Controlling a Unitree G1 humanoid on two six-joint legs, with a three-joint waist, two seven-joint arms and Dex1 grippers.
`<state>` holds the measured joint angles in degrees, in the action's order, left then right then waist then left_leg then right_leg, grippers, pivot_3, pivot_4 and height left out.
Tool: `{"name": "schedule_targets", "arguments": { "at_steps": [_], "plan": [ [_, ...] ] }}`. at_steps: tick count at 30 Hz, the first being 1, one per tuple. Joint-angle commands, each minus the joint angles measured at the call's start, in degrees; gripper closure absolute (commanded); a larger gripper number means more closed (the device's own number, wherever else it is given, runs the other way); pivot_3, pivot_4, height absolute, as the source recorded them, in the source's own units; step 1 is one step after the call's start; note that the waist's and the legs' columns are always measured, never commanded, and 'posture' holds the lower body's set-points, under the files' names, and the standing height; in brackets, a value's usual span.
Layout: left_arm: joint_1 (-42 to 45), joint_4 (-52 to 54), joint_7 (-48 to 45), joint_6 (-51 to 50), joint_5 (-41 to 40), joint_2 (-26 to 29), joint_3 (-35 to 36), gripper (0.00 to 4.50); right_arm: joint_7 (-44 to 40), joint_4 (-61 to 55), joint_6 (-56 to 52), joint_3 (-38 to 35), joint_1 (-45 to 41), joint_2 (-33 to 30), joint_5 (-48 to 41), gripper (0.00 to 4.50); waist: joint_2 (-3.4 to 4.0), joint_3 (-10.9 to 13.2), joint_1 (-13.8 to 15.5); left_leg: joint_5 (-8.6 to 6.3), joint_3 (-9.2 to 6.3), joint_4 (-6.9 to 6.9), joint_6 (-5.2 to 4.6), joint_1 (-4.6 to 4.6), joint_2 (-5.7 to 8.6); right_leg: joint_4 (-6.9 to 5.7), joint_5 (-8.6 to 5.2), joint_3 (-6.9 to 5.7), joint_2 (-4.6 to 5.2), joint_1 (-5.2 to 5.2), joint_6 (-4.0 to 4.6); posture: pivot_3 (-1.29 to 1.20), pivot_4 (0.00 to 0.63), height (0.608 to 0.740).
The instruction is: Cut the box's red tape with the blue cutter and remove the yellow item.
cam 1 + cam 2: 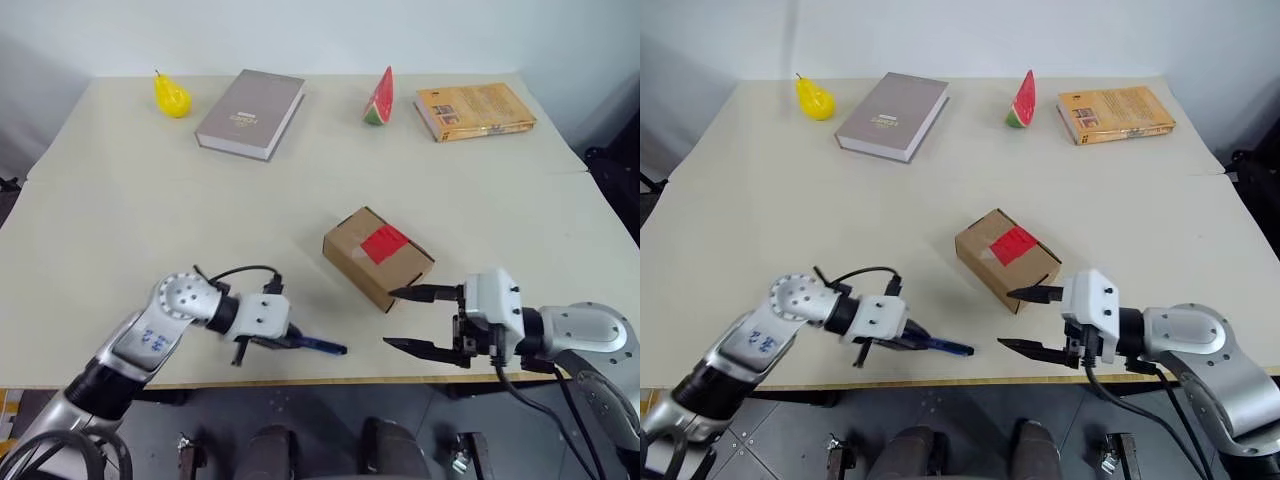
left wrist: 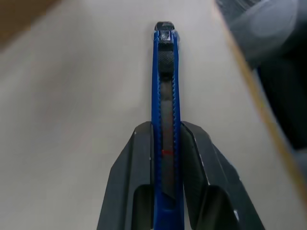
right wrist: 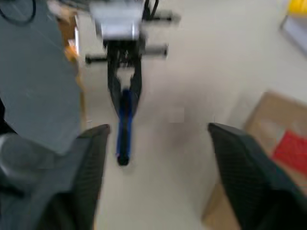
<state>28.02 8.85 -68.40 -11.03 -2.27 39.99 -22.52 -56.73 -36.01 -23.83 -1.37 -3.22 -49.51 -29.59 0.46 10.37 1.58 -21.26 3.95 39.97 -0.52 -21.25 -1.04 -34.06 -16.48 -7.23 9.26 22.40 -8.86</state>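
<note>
Left gripper [image 1: 262, 343] clenches the slim, stiff cutter [image 1: 318, 346] mid-shaft; right gripper [image 1: 428, 319], released, at the light box's [image 1: 377, 257] five o'clock corner.

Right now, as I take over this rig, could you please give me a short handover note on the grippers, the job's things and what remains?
Left gripper: shut on the blue cutter, low over the table's near edge, cutter's tail end pointing toward the right gripper.
Right gripper: open, holding nothing, just off the near corner of the cardboard box, fingers pointing toward the cutter.
The box lies closed near the middle of the table, red tape intact on top.
Done: cutter picked up.
Left: cut the tape, open the box, take out the yellow item, presumably inside.
</note>
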Motion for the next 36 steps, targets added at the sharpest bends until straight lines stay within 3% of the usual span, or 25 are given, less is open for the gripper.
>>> {"name": "schedule_targets", "arguments": {
  "at_steps": [1,6,13,23,36],
  "plan": [
    [1.1,-1.1,2.0,-3.1,3.0,-3.8,-3.8,4.06,0.9,-1.5,0.2,4.3,-0.2,-0.7,4.7,2.74,-0.03,0.0,0.1,0.01,0.0,0.03,-0.01,-0.01,0.0,-0.01,0.01,-0.01,0.0,-0.01,-0.02,0.0,0.15,0.74],
    [1.4,1.3,3.3,-9.1,5.3,-6.4,-6.2,4.06,2.2,-1.3,-0.7,7.0,1.9,-1.1,8.7,4.47,-0.07,0.0,1.0,0.02,-0.02,0.15,-0.14,-0.02,0.05,0.05,0.04,0.02,0.07,-0.09,-0.07,0.0,0.15,0.74],
    [-0.1,5.3,5.4,-15.0,5.7,-7.9,-7.8,4.06,5.1,-1.1,-6.7,9.6,1.4,0.1,9.4,4.47,-0.12,-0.1,1.5,0.01,-0.09,0.19,-0.15,0.02,0.06,0.09,0.04,0.01,0.08,-0.2,-0.07,0.0,0.15,0.74],
    [-1.6,7.4,7.5,-17.3,6.6,-7.7,-8.7,4.06,4.7,2.4,-7.9,8.2,-1.0,0.6,8.0,4.47,-0.15,-0.1,1.5,0.01,-0.27,0.19,-0.16,0.09,0.07,0.2,0.04,-0.07,0.07,-0.4,-0.07,0.0,0.15,0.74],
    [-2.1,8.4,9.2,-18.9,6.6,-8.2,-9.3,4.06,6.7,4.5,-10.4,12.1,-1.5,3.0,10.5,4.47,-0.2,-0.1,1.5,0.01,-0.3,0.23,-0.15,0.17,0.07,0.19,0.04,-0.1,0.07,-0.49,-0.07,0.0,0.15,0.74]
  ]
}}
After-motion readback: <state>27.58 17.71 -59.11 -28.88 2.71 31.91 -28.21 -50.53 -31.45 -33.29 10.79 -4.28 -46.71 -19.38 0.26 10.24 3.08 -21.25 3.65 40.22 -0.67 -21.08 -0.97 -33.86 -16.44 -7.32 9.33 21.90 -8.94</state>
